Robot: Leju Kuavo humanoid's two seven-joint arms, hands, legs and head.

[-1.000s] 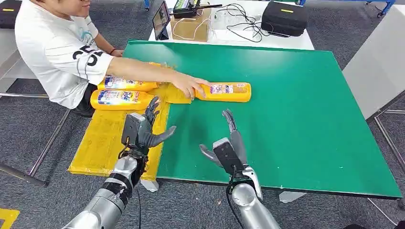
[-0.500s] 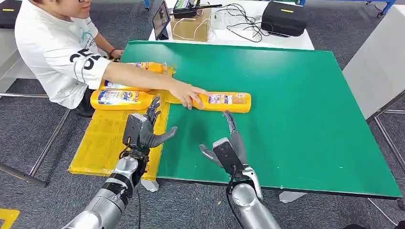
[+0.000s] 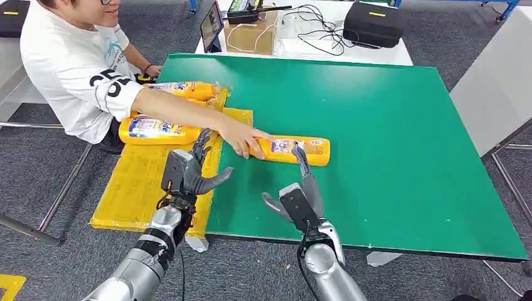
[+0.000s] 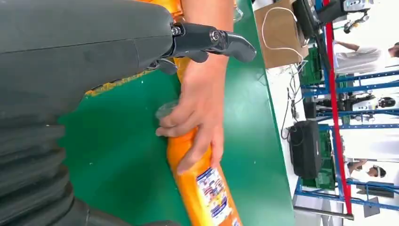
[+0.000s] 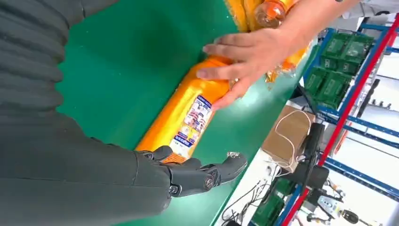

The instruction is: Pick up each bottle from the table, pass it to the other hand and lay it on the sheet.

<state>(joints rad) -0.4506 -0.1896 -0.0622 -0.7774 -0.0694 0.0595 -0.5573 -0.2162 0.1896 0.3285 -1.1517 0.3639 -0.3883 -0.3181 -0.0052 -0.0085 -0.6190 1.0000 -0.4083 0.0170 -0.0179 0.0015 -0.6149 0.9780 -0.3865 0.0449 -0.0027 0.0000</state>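
An orange bottle (image 3: 293, 150) (image 4: 207, 190) (image 5: 186, 117) lies on its side on the green table (image 3: 389, 125), and a person's hand (image 3: 241, 139) holds its neck end. My right hand (image 3: 300, 197) hovers open just in front of it, its fingertips (image 3: 300, 152) close to the bottle's body. My left hand (image 3: 188, 170) is open over the edge of the yellow sheet (image 3: 135, 188). Three more orange bottles (image 3: 157, 130) (image 3: 185, 89) lie on the sheet under the person's arm.
The person (image 3: 75, 63) sits at the table's left. Behind the green table stands a white table with a cardboard box (image 3: 251, 34), cables and a black case (image 3: 373, 24). A white panel (image 3: 495, 81) stands at the right.
The person has slid the orange bottle toward me, so it now lies right at my right hand's fingertips. Neither of my hands has moved noticeably.
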